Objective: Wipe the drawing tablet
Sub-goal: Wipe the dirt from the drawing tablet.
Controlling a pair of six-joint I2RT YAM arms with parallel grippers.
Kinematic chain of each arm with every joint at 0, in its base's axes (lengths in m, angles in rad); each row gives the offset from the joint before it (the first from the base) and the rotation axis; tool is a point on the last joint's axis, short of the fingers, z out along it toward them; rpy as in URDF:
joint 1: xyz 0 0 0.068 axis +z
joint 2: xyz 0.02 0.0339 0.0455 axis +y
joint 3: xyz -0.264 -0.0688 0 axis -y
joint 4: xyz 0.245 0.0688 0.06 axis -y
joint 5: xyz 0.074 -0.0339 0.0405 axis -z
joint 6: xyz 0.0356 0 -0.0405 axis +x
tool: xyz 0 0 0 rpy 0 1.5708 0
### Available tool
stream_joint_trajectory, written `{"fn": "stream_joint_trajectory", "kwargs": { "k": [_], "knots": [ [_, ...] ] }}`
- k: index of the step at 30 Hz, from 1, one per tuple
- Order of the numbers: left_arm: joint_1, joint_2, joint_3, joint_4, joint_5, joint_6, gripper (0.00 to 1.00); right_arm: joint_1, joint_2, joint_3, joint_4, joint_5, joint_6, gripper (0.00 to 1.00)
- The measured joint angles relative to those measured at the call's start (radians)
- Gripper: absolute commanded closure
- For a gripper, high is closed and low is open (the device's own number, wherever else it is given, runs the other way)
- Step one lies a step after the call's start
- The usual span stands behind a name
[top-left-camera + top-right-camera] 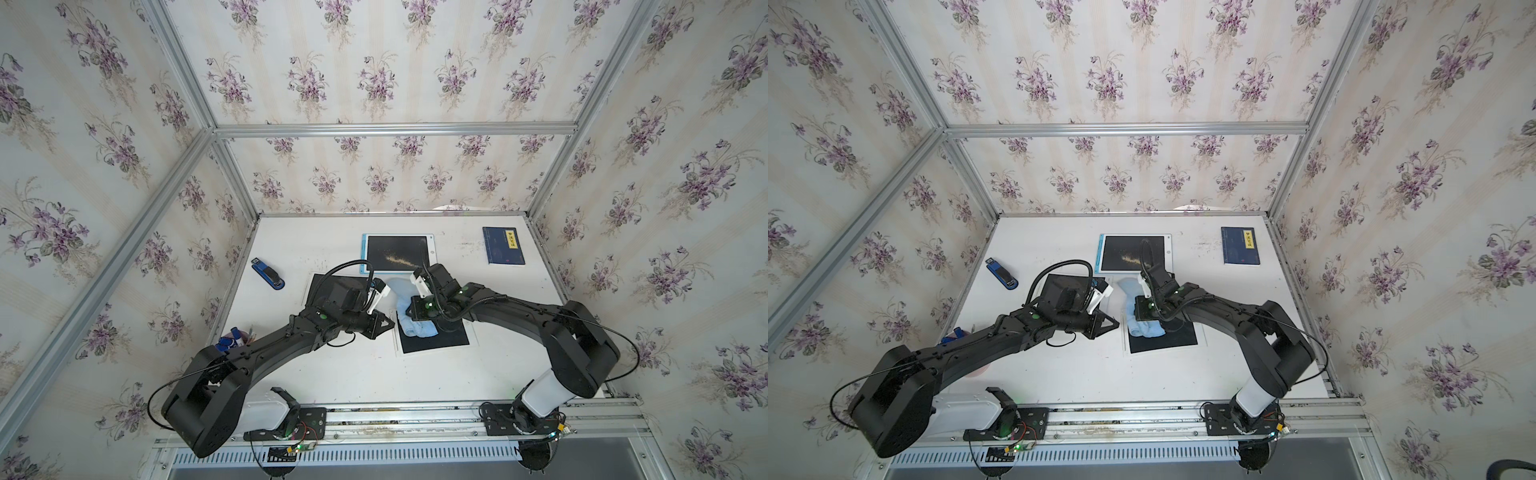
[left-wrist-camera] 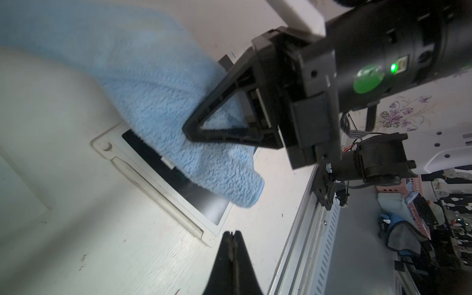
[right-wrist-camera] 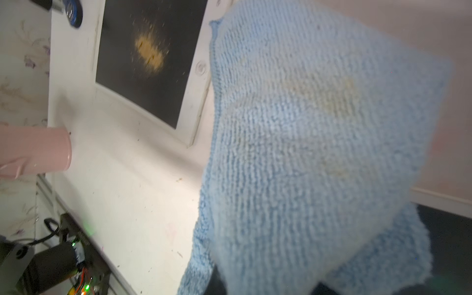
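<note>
Left tool (image 2: 231, 233) is pinched fully shut with nothing in it, and in a top view (image 1: 388, 323) it hangs just beside the near end of the blue cloth (image 1: 415, 326). The right tool (image 2: 194, 127) is clamped shut on that cloth, which drapes down from it and fills most of the right wrist view (image 3: 306, 127). The cloth hangs over a second tablet (image 1: 440, 338) with a dark, clean-looking screen, lying on the worktop (image 1: 353, 374) close to the arms. Whether the cloth's lower end touches that screen I cannot tell.

Farther back, near the rear wall, lies the drawing tablet (image 1: 397, 249) with the pale blue edge. A streak of yellowish powder (image 1: 397, 260) sits on its black screen, and it shows as a blurred patch in the right wrist view (image 3: 149, 55). The cloth is short of it and apart from the powder.

By my reading, the step in hand is bringing the gripped cloth to the dirty tablet; wiping has already begun. The next move calls for the right tool to carry the cloth away from the arms, lower it until the fabric presses onto the screen, and sweep across the streak. The left tool could steady the tablet's frame so it does not slide.
</note>
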Motion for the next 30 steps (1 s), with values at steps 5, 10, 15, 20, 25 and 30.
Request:
{"fn": "stream_joint_trajectory", "kwargs": {
  "k": [5,10,15,20,25,30],
  "knots": [
    [-0.002,0.010,0.000,-0.001,-0.014,0.000,0.76,0.030,0.084,-0.011,0.034,-0.069,0.006,1.00],
    [-0.003,0.027,0.003,-0.005,-0.039,0.005,0.58,-0.006,0.092,-0.061,0.082,-0.090,0.026,1.00],
    [-0.007,0.179,0.089,-0.068,-0.089,0.022,0.60,-0.030,0.074,-0.096,0.124,-0.110,0.034,1.00],
    [-0.021,0.343,0.216,-0.163,-0.153,0.022,0.63,-0.060,0.019,-0.117,0.109,-0.068,0.053,1.00],
    [-0.065,0.424,0.306,-0.244,-0.221,0.026,0.63,-0.111,0.002,-0.153,0.109,-0.063,0.056,1.00],
    [-0.089,0.468,0.357,-0.309,-0.268,0.031,0.67,-0.127,0.005,-0.166,0.128,-0.083,0.061,1.00]
  ]
}}
